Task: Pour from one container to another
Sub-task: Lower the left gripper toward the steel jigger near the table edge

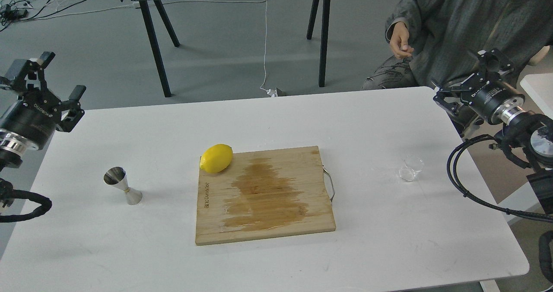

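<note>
On the white surface (268, 119), seen from the robot's head looking down, nothing is yet held. A tiny clear glass cup (409, 169) stands toward the right side, well apart from everything else and nearly invisible against the white top. A small steel jigger (122, 185) stands toward the left side, upright, its open cone facing up. Between them lies a wooden cutting board (264, 195) with a dark wet stain across its middle, and a lemon (216, 158) rests on the board's far left corner.

The left hand (58, 84) hovers above the surface's left edge, fingers spread and empty. The right hand (464, 82) hangs over the far right edge, also empty; its fingers look parted, though they are dark and partly end-on. A seated person (458, 28) is beyond the far right corner.

Risks, as a judgement: the cup is thin, light and hard to see, so a poorly aimed grip could tip or squeeze it out sideways. The jigger's mouth is narrow and its base small, so any contact or a hurried tilt could topple it or spill liquid onto the surface. Cup and jigger are far apart, so the carry crosses the board and lemon.
</note>
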`<state>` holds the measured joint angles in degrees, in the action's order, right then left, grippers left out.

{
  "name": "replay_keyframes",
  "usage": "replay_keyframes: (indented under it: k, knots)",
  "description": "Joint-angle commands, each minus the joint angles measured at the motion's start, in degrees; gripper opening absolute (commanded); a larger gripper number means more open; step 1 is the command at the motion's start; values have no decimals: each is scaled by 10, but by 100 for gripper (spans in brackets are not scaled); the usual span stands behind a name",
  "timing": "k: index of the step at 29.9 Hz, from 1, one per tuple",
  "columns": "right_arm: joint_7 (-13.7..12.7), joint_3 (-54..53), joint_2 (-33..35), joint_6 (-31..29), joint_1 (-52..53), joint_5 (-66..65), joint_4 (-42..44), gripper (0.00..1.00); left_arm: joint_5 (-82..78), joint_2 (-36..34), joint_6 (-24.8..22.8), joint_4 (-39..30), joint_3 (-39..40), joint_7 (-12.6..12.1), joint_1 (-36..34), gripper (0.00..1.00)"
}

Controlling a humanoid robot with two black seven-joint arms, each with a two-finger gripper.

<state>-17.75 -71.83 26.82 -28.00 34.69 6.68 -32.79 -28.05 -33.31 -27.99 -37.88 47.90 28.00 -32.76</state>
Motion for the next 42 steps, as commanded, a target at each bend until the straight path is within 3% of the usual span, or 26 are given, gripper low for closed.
replay_keyframes:
  k: [1, 18, 25, 29, 30, 36, 41, 42]
  knots:
    - [0, -6, 1, 0, 1, 0, -1, 99, 0, 0, 0, 0, 0, 0, 2, 99]
    - [1, -11, 3, 0, -5, 2, -7, 99, 22, -13, 0, 47, -2, 0, -24, 99]
    - [1, -12, 6, 0, -13, 2, -6, 99, -224, -36, 0, 28, 0, 0, -70, 100]
    - [1, -12, 6, 0, -13, 2, -6, 99, -391, -49, 0, -68, -3, 0, -64, 99]
    - [1, -12, 7, 0, -13, 2, -6, 99, -428, -61, 15, -103, -5, 0, -57, 99]
    - [1, -12, 12, 0, -17, 2, -6, 99, -550, -130, 327, -254, -37, 0, 40, 100]
    - [1, -11, 12, 0, -19, 2, -5, 99, -624, -157, 560, -291, -42, 0, 131, 100]
    - [1, -11, 12, 0, -19, 1, -5, 99, -640, -161, 560, -291, -42, 0, 149, 100]
